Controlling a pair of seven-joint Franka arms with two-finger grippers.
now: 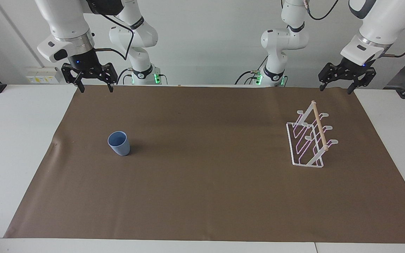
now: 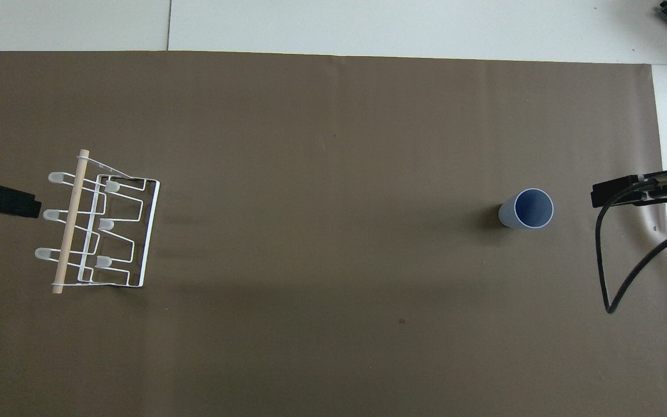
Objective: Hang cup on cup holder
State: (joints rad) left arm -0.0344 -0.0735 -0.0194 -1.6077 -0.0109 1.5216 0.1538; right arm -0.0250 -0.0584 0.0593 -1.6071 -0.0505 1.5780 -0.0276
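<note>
Standing upright on the bench point(image 1: 19, 140), the cup point(image 1: 119, 143) sits well apart from the cup holder point(image 1: 309, 138); right gripper point(image 1: 95, 88) and left gripper point(image 1: 336, 88) hang spread, empty.

This looks like a robotics lab: two white arms point(image 1: 135, 38) are mounted at the far edge of a white table point(image 1: 16, 140) covered by a brown mat point(image 1: 206, 196), with bare pale walls, trailing cables point(image 2: 617, 278) and what may be wall sockets point(image 1: 42, 75).
</note>
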